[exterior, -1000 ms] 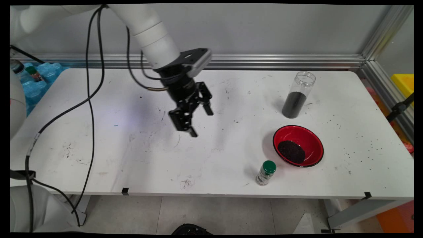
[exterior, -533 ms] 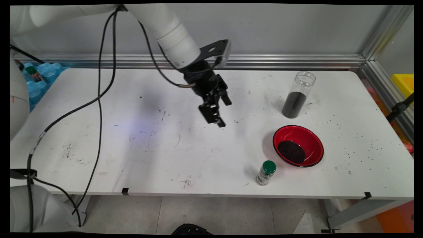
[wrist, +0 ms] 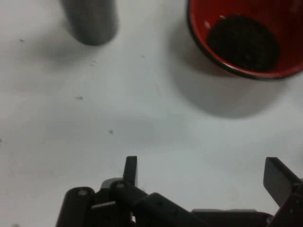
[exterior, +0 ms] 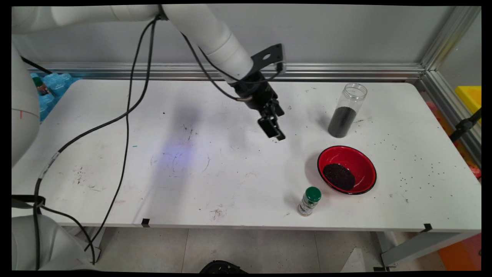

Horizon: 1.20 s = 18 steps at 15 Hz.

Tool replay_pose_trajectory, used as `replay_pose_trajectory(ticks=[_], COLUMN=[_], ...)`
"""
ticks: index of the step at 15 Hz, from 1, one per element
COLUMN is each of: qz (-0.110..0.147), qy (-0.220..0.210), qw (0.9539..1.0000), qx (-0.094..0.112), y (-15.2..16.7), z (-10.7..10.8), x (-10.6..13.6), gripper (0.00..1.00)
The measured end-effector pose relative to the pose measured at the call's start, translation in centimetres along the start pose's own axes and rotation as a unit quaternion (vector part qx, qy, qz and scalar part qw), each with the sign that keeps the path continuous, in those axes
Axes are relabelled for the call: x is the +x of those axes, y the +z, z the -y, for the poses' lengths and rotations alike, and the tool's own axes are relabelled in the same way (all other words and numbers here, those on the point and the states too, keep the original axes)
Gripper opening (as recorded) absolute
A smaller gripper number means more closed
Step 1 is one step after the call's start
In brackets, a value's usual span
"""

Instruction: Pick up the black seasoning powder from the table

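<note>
Black gripper (exterior: 276,125): fingers spread apart, holding nothing, above bare desk (exterior: 161,161).
Nearest things: red bowl (exterior: 347,169) of dark grains toward the right edge; clear jar (exterior: 346,110) near the far right corner.
Advice (a judgement): keep the jaws wide and descend slowly, clear of the bowl rim.

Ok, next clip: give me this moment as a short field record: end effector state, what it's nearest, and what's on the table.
end effector: open, empty, above the table, touching nothing
nearest things: clear jar part-filled with dark grains, and red bowl, both to its right in the main view
bowl contents: pile of dark grains
other item: small green-capped bottle, upright beside the bowl near the front edge
surface: white table, scuffed, loose grains scattered on its right side
</note>
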Motion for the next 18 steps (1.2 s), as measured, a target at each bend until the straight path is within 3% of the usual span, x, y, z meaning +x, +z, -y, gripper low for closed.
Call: replay_pose_trajectory(ticks=[3,12,18], qz=[-0.010,-0.049,-0.074], qy=[-0.028,-0.085,-0.108], qw=[0.9993,0.9937,0.9895], qx=[0.021,0.055,0.062], y=[1.7,6.1,8.5], z=[0.5,1.6,2.3], x=[0.9,2.9,3.5], gripper=[1.00,1.00,1.00])
